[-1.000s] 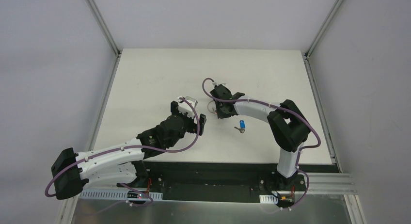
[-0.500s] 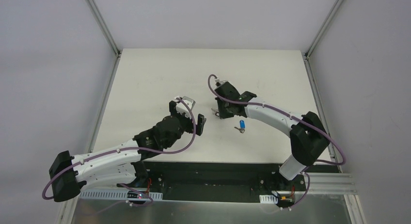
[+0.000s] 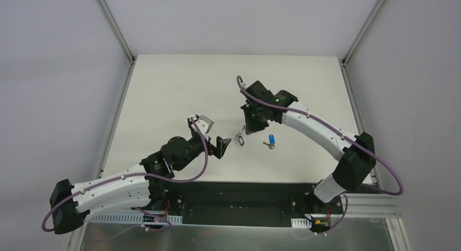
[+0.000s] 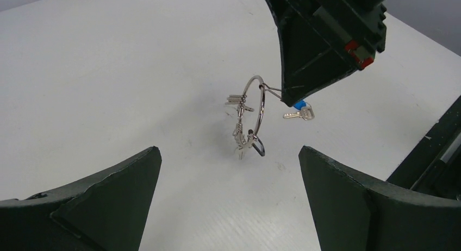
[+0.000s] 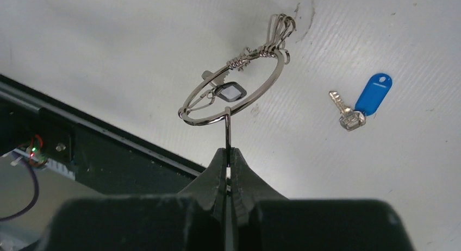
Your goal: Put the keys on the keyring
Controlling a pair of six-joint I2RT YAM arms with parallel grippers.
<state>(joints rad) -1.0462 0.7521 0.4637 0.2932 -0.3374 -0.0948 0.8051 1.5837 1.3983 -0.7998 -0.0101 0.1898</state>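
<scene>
Your right pincer (image 5: 228,153) pinches the thin wire keyring (image 5: 261,93); left pincer (image 4: 228,150) gapes empty; blue-headed key (image 5: 372,93) lies half hidden in left wrist view.

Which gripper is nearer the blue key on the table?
Right. The right gripper, shut on the keyring, hangs just beside the blue key; the open left gripper is farther, beyond the keyring.
</scene>
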